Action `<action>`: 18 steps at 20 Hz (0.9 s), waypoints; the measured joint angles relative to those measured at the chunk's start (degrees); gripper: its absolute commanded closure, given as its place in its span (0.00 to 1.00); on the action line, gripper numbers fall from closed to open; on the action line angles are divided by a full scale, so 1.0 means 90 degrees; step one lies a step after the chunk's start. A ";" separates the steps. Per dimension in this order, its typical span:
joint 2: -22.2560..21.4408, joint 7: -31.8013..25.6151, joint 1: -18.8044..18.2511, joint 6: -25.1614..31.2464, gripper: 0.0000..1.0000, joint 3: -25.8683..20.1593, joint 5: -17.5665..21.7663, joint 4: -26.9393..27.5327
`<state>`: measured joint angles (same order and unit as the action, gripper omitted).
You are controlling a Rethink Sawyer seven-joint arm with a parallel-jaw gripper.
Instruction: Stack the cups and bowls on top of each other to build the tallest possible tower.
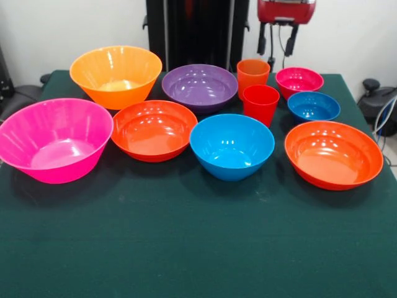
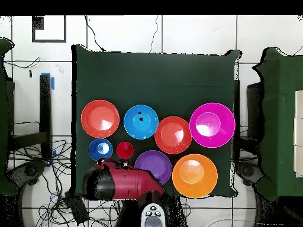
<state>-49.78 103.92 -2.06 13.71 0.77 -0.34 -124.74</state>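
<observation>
All bowls and cups stand singly and upright on the green table; nothing is nested. In the front view the big pink bowl is at the left, with the yellow-orange bowl behind it. Also there are the purple bowl, two red-orange bowls, the medium blue bowl, the small blue bowl and the small magenta bowl. The orange cup stands behind the red cup. My gripper hangs open and empty above the orange cup and the magenta bowl.
The green table cloth has open room in front of the bowls. The black pedestal stands behind the purple bowl. In the overhead view the red arm covers the orange cup and the small magenta bowl. Dark furniture flanks the table.
</observation>
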 measured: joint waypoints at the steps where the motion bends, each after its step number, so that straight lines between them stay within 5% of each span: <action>1: 0.0000 0.0000 -0.0056 0.0019 0.00 -0.0013 0.0005 0.0004; 18: -0.0603 0.0000 -0.1620 0.2319 0.00 -0.0443 0.0478 0.0992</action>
<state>-55.21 103.92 -16.64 34.58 -3.22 3.97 -115.81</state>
